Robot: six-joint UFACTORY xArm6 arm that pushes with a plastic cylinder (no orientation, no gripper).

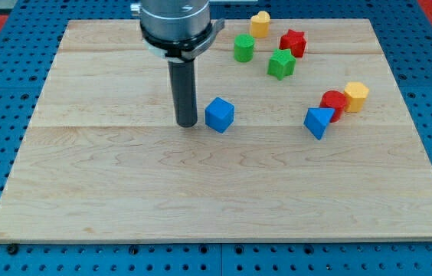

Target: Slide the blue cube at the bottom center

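Note:
The blue cube [219, 115] sits on the wooden board [124, 192] a little above its middle. My tip [187, 123] rests on the board just to the left of the blue cube, a small gap apart. The dark rod rises from it to the arm's mount at the view's top.
A blue triangular block [319, 122], a red cylinder [332, 103] and a yellow block [356, 96] cluster at the right. A green cylinder [243, 47], a green star [281, 64], a red star [293, 42] and a yellow block [260, 24] lie at the top.

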